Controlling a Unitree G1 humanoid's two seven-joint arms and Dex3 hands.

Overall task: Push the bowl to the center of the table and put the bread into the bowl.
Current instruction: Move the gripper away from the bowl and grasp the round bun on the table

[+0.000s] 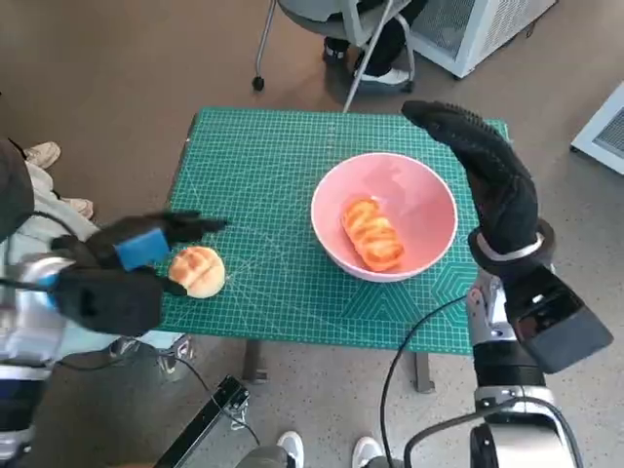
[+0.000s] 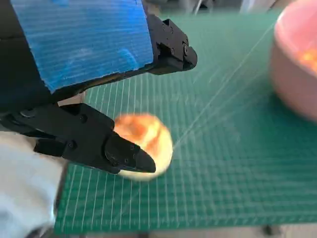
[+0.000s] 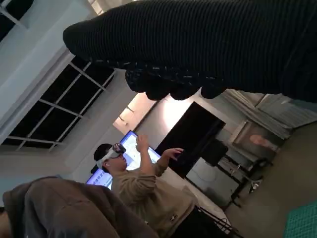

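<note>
Your left hand (image 1: 122, 268) was open around the round golden bread roll (image 1: 197, 270), not holding it. Your gloved right hand (image 1: 483, 166) was open and held nothing. Near the table's left edge, a bump could have knocked it off.

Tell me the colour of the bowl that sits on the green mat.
The bowl is pink, inside and out; the head view shows it best.

I can read no words, numbers or brand marks anywhere. The green cutting mat (image 1: 283, 195) under my hands carries only a pale printed grid and some diagonal lines, with no legible figures along its edges. The blue tape (image 2: 84, 39) on the back of my left hand (image 1: 117, 268) is blank.
</note>
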